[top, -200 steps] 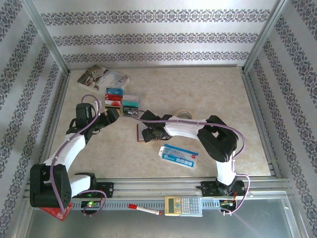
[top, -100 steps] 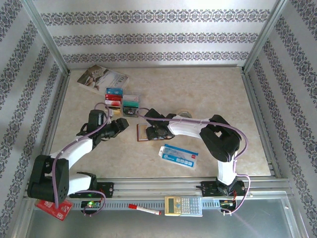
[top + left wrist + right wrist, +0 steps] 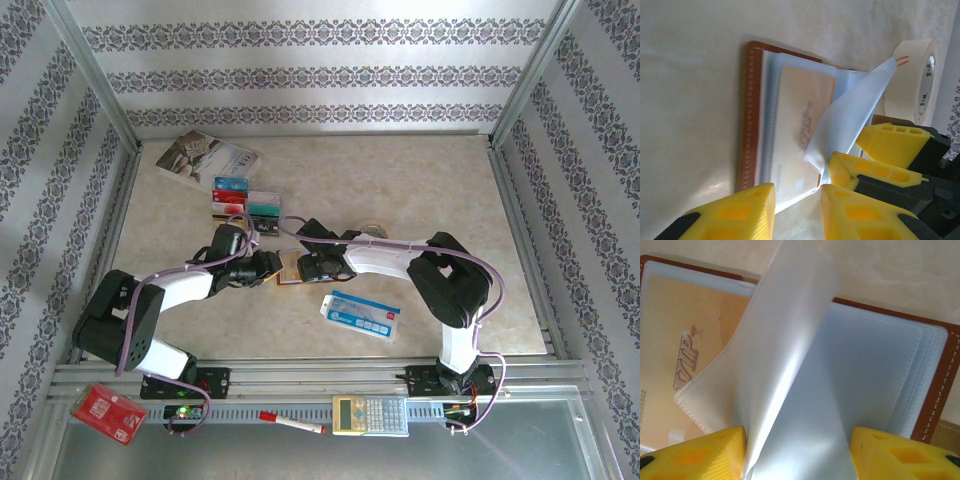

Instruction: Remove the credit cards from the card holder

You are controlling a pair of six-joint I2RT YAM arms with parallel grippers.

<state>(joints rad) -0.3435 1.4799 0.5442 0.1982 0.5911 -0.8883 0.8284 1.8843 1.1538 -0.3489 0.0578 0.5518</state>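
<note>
While both arms meet over it, the card holder [image 3: 288, 268] lies open on the worktop [image 3: 430, 180], a little left of the middle.
A tan VIP card [image 3: 687, 347] sits in a clear sleeve on one page. Another sleeve leaf [image 3: 785, 340] stands up, curling, between the right fingers [image 3: 700, 455]. These are wide apart, with the leaf resting against one of them and not pinched. The left fingers [image 3: 752, 207] are apart with a narrower gap at the holder's edge, and nothing is clamped between them. Credit cards [image 3: 245, 200] stand in tiers in a clear rack toward the far-left corner, near a paperback book [image 3: 205, 155]. A tape roll [image 3: 372, 232] stands just beyond the right arm, and a blue-and-white packet [image 3: 362, 312] lies toward the near edge.
</note>
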